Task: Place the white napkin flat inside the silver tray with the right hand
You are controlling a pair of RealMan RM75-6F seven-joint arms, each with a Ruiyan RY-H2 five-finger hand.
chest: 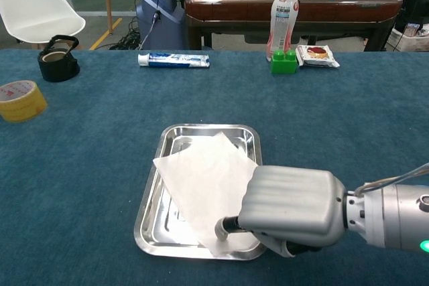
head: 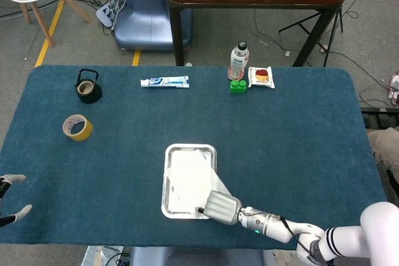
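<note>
The silver tray (head: 169, 210) (chest: 149, 222) sits near the table's front edge, at the middle. The white napkin (head: 189, 179) (chest: 201, 179) lies mostly inside it, turned at an angle, with its right corner draped over the tray's right rim. My right hand (head: 223, 207) (chest: 291, 209) is at the tray's near right corner, its back towards the chest camera. Its forefinger lies on the napkin's near corner and pinches it; the fingers underneath are hidden. My left hand (head: 14, 215) shows only at the far left edge of the head view, fingers apart and holding nothing.
A yellow tape roll (head: 78, 128) (chest: 20, 100) and a small black kettle (head: 88, 86) (chest: 57, 58) stand at the left. A toothpaste tube (head: 164, 81) (chest: 174, 60), bottle (head: 238, 60) (chest: 283, 15), green brick (head: 237, 86) (chest: 284, 62) and snack packet (head: 261, 77) (chest: 316, 55) line the far edge.
</note>
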